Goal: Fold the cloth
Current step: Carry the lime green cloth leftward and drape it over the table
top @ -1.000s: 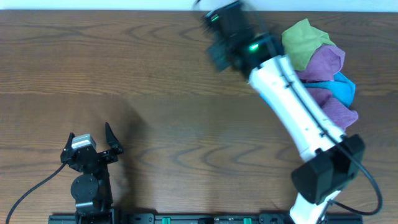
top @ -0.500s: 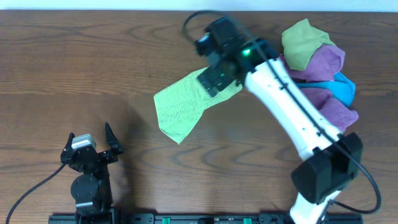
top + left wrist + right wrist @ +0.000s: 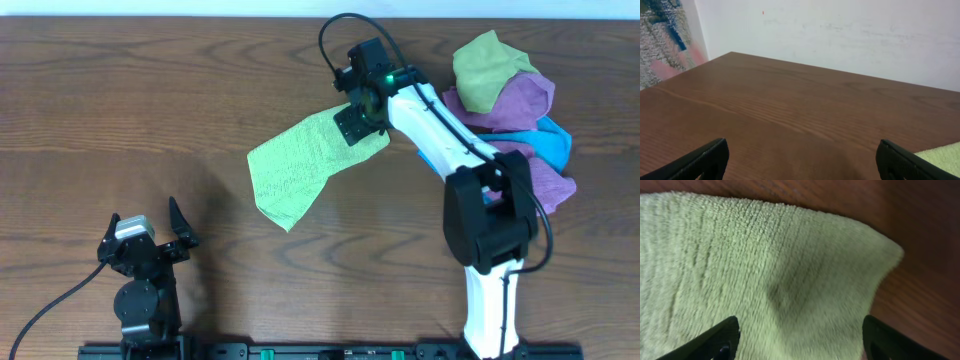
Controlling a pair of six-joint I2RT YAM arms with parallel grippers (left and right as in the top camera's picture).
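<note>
1. The cloth [image 3: 300,165] is seen lying unfolded and somewhat skewed on the worktop [image 3: 120,90]. One corner is directly beneath the right gripper [image 3: 350,125], and the rest reaches away from it towards the left gripper [image 3: 148,235].
2. The right gripper's fingers are held apart over the fabric, and nothing is pinched between them.
3. The left gripper is parked well apart from the cloth, wide open and empty.
4. The step in hand is judged to be the laying-out, since no fold is made yet.
5. Next, an edge or corner must be pinched and carried across to the opposite edge. The heap of other cloths [image 3: 520,110] beside the right gripper is to be left alone.
</note>
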